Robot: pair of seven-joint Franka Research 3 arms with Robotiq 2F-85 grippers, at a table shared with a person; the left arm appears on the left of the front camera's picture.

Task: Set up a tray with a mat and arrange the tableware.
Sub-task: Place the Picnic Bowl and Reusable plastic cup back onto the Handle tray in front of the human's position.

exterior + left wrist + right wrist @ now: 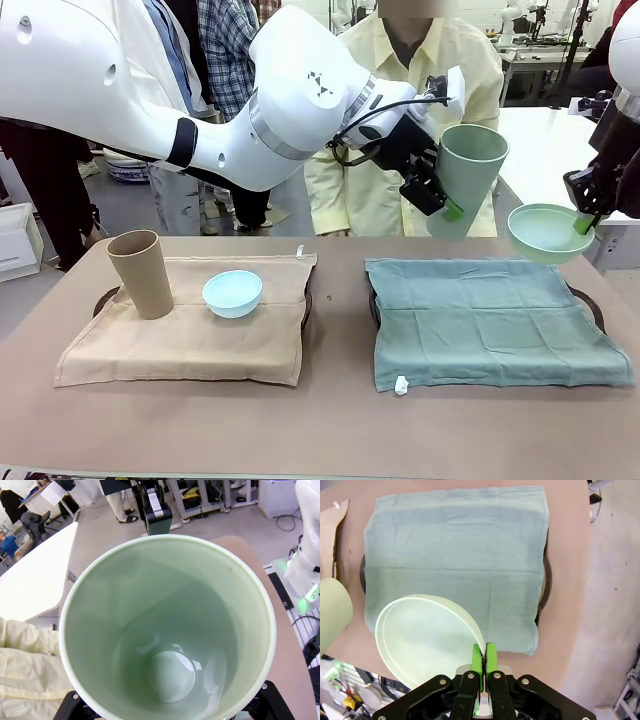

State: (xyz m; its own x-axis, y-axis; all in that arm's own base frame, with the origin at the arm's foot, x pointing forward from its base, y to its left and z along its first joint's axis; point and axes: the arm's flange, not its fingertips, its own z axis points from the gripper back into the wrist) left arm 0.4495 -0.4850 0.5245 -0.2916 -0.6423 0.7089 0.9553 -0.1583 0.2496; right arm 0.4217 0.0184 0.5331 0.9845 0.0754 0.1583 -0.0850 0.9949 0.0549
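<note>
Left tool [437,187] grips the green cup [465,180] around its body; right tool [484,661] pinches the green bowl [427,637] rim at three o'clock. That thin pinch could slip, dropping it.

Background stuff: a person in a pale yellow shirt [365,185] stands right behind the left claw [446,196], across the brown table [330,430]. Well off to that claw's left there's a white crate [18,240] on the floor. A white table [545,140] sits just beyond the right claw [590,216].
</note>
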